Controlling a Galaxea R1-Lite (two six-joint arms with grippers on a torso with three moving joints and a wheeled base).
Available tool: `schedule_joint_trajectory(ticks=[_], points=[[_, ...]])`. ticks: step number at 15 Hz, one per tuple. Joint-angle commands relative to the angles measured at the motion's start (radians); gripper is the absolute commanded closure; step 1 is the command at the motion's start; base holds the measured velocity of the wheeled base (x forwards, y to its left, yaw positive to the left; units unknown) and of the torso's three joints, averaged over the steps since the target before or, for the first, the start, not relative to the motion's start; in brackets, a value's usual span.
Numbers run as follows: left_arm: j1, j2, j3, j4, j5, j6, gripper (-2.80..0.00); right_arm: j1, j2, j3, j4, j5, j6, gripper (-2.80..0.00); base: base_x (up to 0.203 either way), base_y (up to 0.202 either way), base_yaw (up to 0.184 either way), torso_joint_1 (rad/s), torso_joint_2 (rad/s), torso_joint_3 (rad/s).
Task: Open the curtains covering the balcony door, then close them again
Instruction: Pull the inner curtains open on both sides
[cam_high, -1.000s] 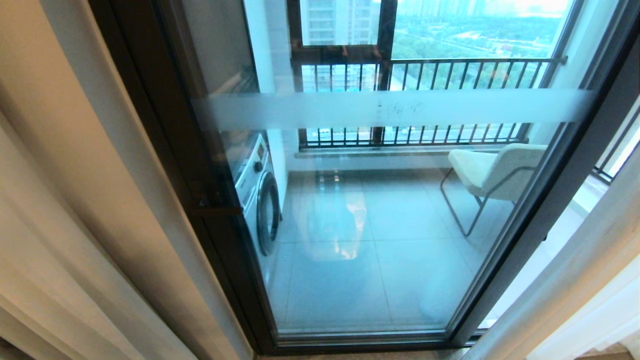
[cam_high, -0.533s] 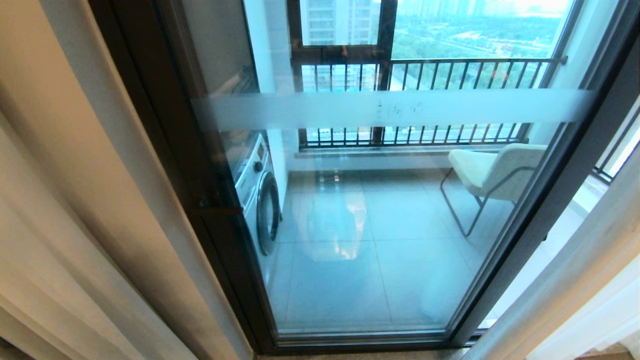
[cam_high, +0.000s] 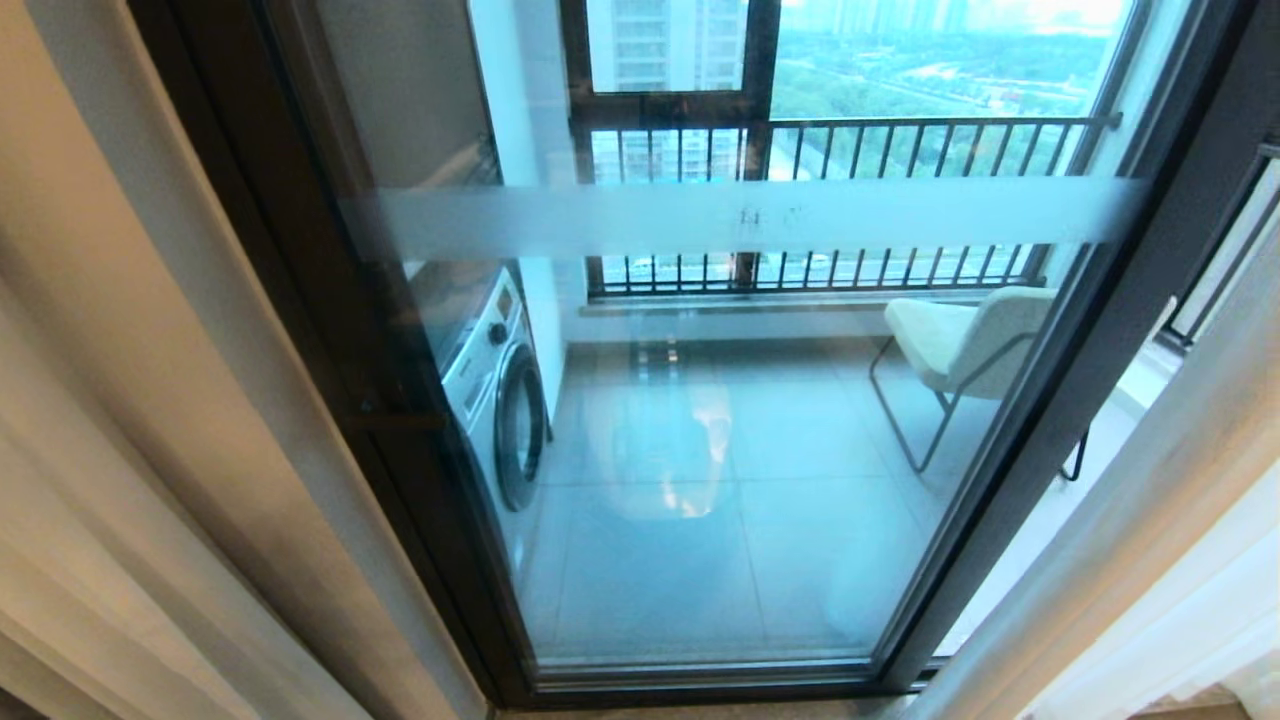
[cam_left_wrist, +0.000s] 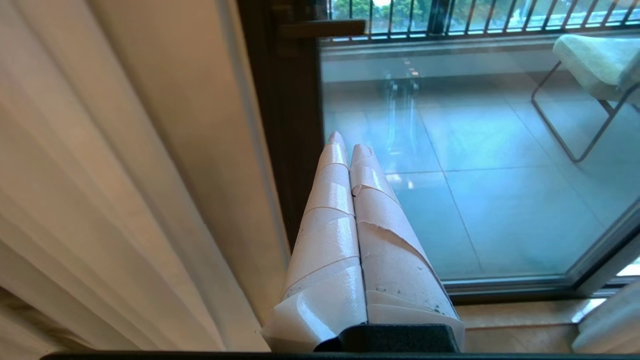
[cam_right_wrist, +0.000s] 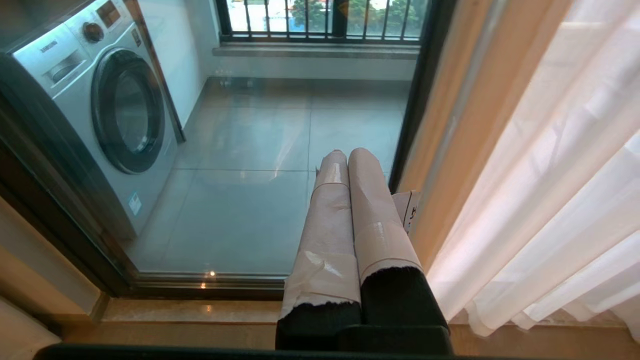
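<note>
A: What differs from a moment ago?

B: In the head view everything has slid a little to the left: the balcony door (cam_high: 700, 420) with its frosted band, the washing machine (cam_high: 495, 400) and the chair (cam_high: 960, 340) behind the glass. That is the camera shifting; the things themselves have not moved against one another.

A: Where are the curtains?

B: Drawn aside. The sheer white curtains (cam_right_wrist: 550, 200) hang bunched to the right of the door, next to a tan drape (cam_right_wrist: 450, 125). On the left another tan drape (cam_high: 150, 400) hangs beside the dark frame. The glass between them is uncovered.

A: And the grippers?

B: Neither shows in the head view. In its wrist view the left gripper (cam_left_wrist: 350, 142) is clenched, fingertips pressed together with nothing between them, pointing at the door's frame close beside the left drape. The right gripper (cam_right_wrist: 345, 152) is clenched too, empty, pointing at the glass just beside the right drape, clear of the white fabric.
</note>
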Motion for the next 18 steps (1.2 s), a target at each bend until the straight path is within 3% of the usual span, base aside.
schedule_joint_trajectory(ticks=[1, 11, 18], points=[[0.0, 0.0, 0.0, 0.0, 0.0, 0.001, 0.0, 0.0, 0.0, 0.0, 0.0, 0.0, 0.0, 0.0, 0.0, -0.186, -0.004, 0.004, 0.01, 0.002], [0.0, 0.0, 0.0, 0.0, 0.0, 0.002, 0.0, 0.0, 0.0, 0.0, 0.0, 0.0, 0.0, 0.0, 0.0, -0.171, -0.002, 0.002, 0.0, 0.002], [0.0, 0.0, 0.0, 0.0, 0.0, 0.001, 0.0, 0.0, 0.0, 0.0, 0.0, 0.0, 0.0, 0.0, 0.0, -0.007, 0.0, 0.0, 0.0, 0.001]])
